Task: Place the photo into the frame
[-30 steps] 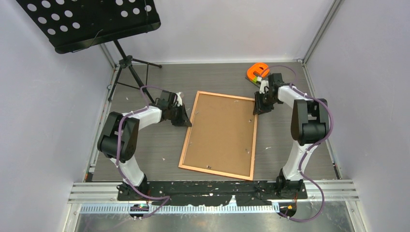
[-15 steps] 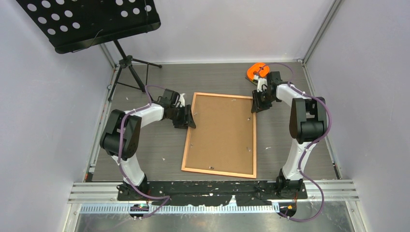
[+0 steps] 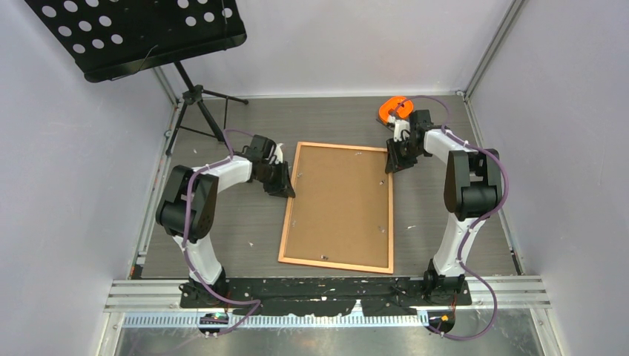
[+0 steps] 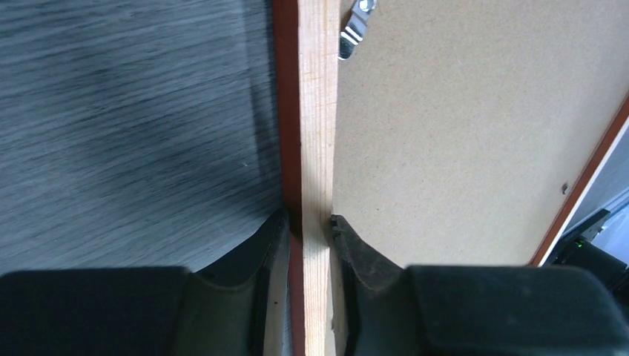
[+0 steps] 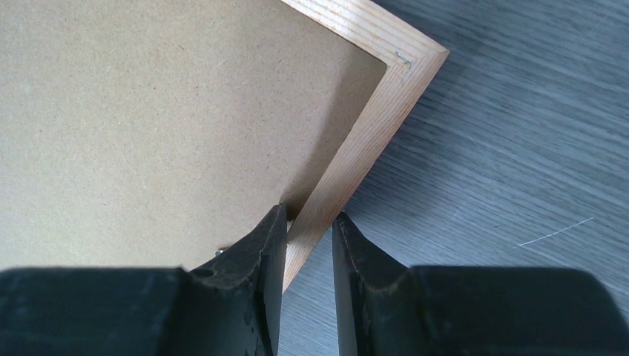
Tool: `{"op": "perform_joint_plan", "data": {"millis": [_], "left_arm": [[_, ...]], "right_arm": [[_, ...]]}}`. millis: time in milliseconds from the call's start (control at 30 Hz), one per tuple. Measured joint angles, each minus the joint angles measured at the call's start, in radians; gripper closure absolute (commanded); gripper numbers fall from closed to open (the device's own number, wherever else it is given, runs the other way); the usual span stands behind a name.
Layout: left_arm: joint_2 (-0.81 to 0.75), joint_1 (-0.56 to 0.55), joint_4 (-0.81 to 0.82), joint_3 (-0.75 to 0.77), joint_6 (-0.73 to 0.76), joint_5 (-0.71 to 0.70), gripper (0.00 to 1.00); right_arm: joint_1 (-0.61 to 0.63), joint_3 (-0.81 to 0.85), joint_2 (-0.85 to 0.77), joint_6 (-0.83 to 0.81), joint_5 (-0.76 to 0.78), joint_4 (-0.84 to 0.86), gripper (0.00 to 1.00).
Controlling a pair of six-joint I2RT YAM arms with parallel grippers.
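While it lies back-up on the counter (image 3: pixel 245 222): wooden picture frame (image 3: pixel 335 265) | judged stiff, light; grip by thin rails | left hand (image 4: pixel 308 222) clamped on left rail, right hand (image 5: pixel 309 219) clamped on right rail | photo unseen.

- Overhead view: bright, even, diffuse light. Shadows on the grey wood-grain tabletop (image 3: pixel 334 119) are faint and soft-edged. There is no glare, and the pale walls lean outward slightly towards the edges.
- Left wrist view: the tabletop is streaked with wood grain. The orange-brown wooden picture frame (image 4: pixel 317 111) is sharp, with a narrow dark shadow along its outer edge. The black fingers (image 4: pixel 222 304) close to the lens look soft.
- Right wrist view: bright, with crisp wood grain. A soft shadow lies on the plain brown backing board (image 5: pixel 148 111) inside the frame's corner.
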Motion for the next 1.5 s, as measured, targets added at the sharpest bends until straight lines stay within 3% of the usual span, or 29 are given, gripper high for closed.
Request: {"op": "perform_joint_plan", "data": {"millis": [133,567,1267,1500], "left_arm": [[-0.001,0.001,0.002,-0.001,-0.013,0.012,1.0],[-0.041,0.012,0.135,-0.097,-0.117,0.045,1.0],[-0.043,0.011,0.221,-0.135,-0.175,0.082,1.0],[-0.043,0.011,0.224,-0.137,-0.176,0.082,1.0]], "right_arm": [[0.0,0.0,0.0,-0.003,-0.002,0.0,0.82],[0.003,0.0,0.0,-0.003,-0.02,0.0,0.44],[0.007,-0.087,-0.065,0.019,0.023,0.01,0.39],[0.011,-0.087,-0.066,0.021,0.027,0.007,0.32]]}}
